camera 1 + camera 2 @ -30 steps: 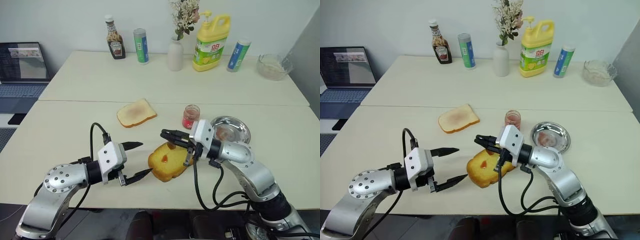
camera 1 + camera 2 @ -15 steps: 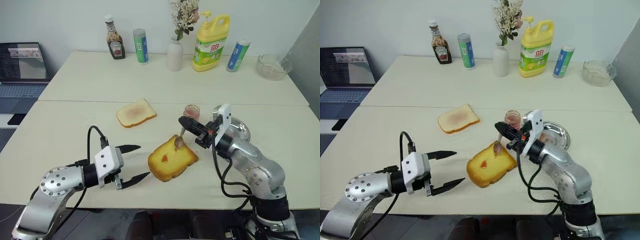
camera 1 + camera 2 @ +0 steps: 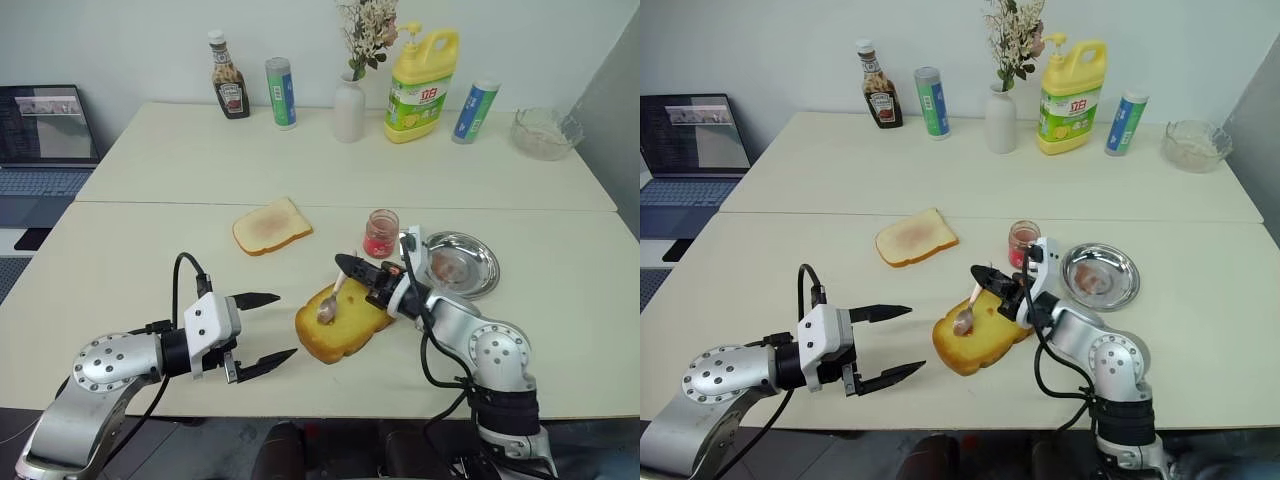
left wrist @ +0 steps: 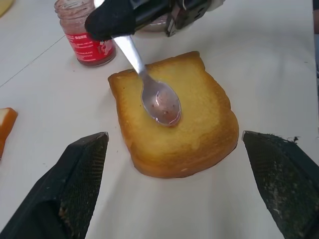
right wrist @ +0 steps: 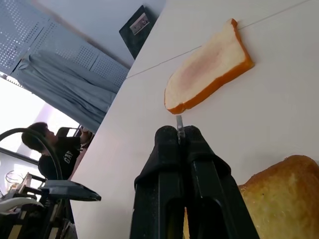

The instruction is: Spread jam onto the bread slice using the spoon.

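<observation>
The golden bread slice point(image 3: 352, 325) lies at the table's front centre. My right gripper point(image 3: 342, 262) is shut on the spoon's slim handle, just above the slice's far edge. The spoon point(image 4: 160, 103) slants down from it, and its bowl, smeared with pinkish jam, rests on the middle of the slice. The jam point(image 3: 381, 233) sits in a small open glass jar just behind the right gripper. My left gripper point(image 3: 286, 325) stands open to the left of the slice without touching it; its black fingers point(image 4: 79, 184) flank the bread in the left wrist view.
A thinner, paler slice point(image 3: 270, 225) lies behind and to the left. A round steel dish point(image 3: 490, 272) sits right of the jar. A ketchup bottle point(image 3: 230, 88), two cans, a vase point(image 3: 350, 108), a yellow detergent jug point(image 3: 422, 70) and a glass bowl point(image 3: 545, 132) line the back. A laptop point(image 3: 45, 130) stands at far left.
My right gripper has rolled over and sunk toward the slice, carrying the spoon's bowl from the slice's far edge down onto its middle. The left gripper has stayed put.
</observation>
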`<action>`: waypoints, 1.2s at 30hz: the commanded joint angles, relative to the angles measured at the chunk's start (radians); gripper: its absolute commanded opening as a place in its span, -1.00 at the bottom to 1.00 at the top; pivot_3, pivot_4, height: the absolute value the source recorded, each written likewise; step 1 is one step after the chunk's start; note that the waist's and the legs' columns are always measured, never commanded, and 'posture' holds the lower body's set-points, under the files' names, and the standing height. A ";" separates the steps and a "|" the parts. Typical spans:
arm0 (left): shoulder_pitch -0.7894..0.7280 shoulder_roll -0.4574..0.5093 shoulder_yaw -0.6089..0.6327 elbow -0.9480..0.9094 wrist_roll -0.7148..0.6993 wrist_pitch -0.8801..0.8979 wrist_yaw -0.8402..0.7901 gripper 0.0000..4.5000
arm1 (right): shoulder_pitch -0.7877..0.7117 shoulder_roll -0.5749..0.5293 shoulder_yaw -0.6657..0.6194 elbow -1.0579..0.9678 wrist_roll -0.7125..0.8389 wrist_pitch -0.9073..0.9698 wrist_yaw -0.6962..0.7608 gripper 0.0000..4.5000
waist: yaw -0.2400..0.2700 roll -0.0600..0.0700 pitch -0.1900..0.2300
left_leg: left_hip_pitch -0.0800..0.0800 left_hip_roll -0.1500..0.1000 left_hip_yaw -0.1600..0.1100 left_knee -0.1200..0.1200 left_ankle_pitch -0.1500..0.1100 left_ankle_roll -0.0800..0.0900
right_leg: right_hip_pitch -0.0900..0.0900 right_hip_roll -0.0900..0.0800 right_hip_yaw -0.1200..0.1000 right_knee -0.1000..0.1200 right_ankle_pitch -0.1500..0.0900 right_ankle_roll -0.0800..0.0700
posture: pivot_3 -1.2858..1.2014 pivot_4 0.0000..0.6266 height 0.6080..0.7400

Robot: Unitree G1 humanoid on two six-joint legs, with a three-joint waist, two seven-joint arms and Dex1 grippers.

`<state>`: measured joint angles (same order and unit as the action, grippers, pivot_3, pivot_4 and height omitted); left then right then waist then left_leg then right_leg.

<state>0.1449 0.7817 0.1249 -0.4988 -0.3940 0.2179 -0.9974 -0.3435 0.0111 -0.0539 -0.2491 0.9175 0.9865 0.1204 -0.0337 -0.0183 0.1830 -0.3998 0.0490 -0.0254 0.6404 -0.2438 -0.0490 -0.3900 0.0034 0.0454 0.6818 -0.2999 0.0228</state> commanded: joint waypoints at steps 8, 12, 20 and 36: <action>-0.011 0.007 0.001 -0.018 0.002 -0.030 -0.011 1.00 | 0.030 -0.092 -0.096 -0.012 0.095 0.090 0.011 -0.99 | 0.002 0.000 0.000 | 0.000 0.000 0.000 0.000 0.000 0.000 | 0.000 0.000 0.000 0.000 0.000 0.000 | 0.03 -0.52 1.00; -0.015 0.005 -0.004 -0.018 0.006 -0.028 -0.011 1.00 | 0.050 -0.150 -0.131 -0.034 0.157 0.150 0.001 -0.99 | 0.001 0.000 0.000 | 0.000 0.000 0.000 0.000 0.000 0.000 | 0.000 0.000 0.000 0.000 0.000 0.000 | 0.03 -0.52 1.00; -0.033 -0.002 -0.021 -0.019 0.011 -0.024 -0.004 1.00 | -0.023 -0.046 -0.162 0.045 0.151 0.033 -0.100 -0.99 | 0.000 0.000 0.000 | 0.000 0.000 0.000 0.000 0.000 0.000 | 0.000 0.001 0.000 0.000 0.000 0.000 | 0.03 -0.52 1.00; -0.036 -0.005 -0.035 -0.012 0.010 -0.032 0.005 1.00 | 0.062 -0.094 -0.200 -0.005 0.220 0.105 -0.140 -0.99 | 0.001 0.000 0.000 | 0.000 0.000 0.000 -0.001 0.000 0.000 | 0.000 0.001 0.001 0.000 0.000 0.000 | 0.03 -0.52 1.00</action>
<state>0.1120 0.7794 0.0828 -0.4993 -0.3799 0.2070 -0.9942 -0.2931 -0.0699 -0.2445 -0.2161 1.0974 1.0541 -0.0054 -0.0331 -0.0182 0.1829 -0.3999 0.0495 -0.0249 0.6398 -0.2439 -0.0490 -0.3901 0.0041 0.0464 0.6814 -0.2996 0.0232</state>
